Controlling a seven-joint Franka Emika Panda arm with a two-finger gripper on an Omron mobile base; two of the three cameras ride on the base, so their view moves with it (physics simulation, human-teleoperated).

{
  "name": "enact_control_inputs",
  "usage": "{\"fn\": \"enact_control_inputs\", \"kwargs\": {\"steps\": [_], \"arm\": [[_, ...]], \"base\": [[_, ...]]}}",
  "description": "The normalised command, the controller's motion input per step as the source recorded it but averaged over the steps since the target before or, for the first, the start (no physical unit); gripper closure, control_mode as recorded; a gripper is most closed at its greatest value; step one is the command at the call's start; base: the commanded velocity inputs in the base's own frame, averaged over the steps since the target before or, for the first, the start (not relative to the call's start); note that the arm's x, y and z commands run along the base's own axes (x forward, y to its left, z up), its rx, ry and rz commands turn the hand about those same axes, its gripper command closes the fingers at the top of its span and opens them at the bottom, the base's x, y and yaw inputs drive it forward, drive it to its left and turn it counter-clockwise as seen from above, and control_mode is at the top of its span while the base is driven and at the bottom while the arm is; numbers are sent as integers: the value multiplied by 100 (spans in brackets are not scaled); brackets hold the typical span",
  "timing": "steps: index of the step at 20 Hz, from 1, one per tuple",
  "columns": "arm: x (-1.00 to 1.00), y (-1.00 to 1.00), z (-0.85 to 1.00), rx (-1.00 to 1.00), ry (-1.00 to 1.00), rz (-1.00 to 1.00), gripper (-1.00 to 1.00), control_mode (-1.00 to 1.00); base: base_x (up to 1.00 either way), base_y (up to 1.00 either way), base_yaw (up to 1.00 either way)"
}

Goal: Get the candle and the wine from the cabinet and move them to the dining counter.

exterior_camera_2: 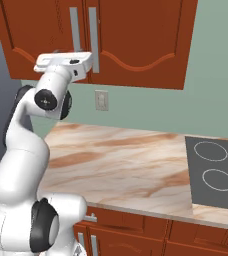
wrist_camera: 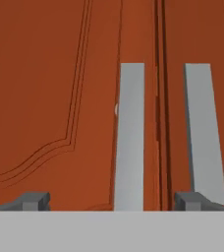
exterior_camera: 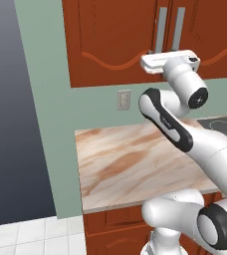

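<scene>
We see the cabinet [wrist_camera: 60,98] closed on the wall above the surface [exterior_camera: 135,164]; our fingers [wrist_camera: 33,201], spread wide and empty, straddle its left door handle [wrist_camera: 129,138], not touching.

Reddish-brown cabinet [wrist_camera: 50,88], silver handles [wrist_camera: 129,138]

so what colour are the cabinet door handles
Silver-grey, on the reddish-brown cabinet; the handles show best in the hand view.

Even, flat light fills the room, bright with no glare. The bench [exterior_camera: 135,164] carries barely a soft shadow under the arm. Edges stay straight; the close-up of the cabinet [wrist_camera: 60,98] looks slightly soft.
</scene>
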Motion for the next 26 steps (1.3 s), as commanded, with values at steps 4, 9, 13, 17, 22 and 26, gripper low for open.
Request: {"fn": "enact_control_inputs", "kwargs": {"steps": [4,9,13,17,22,26], "arm": [[44,-1,0,6,0,0,-100,-100],[43,-4,0,6,0,0,-100,-100],[40,-11,0,6,0,0,-100,-100],[34,-6,0,3,0,0,-100,-100],[23,-2,0,1,0,0,100,-100],[0,0,0,0,0,0,100,-100]], "base": [[0,0,0],[0,0,0],[0,0,0],[0,0,0],[0,0,0],[0,0,0]]}}
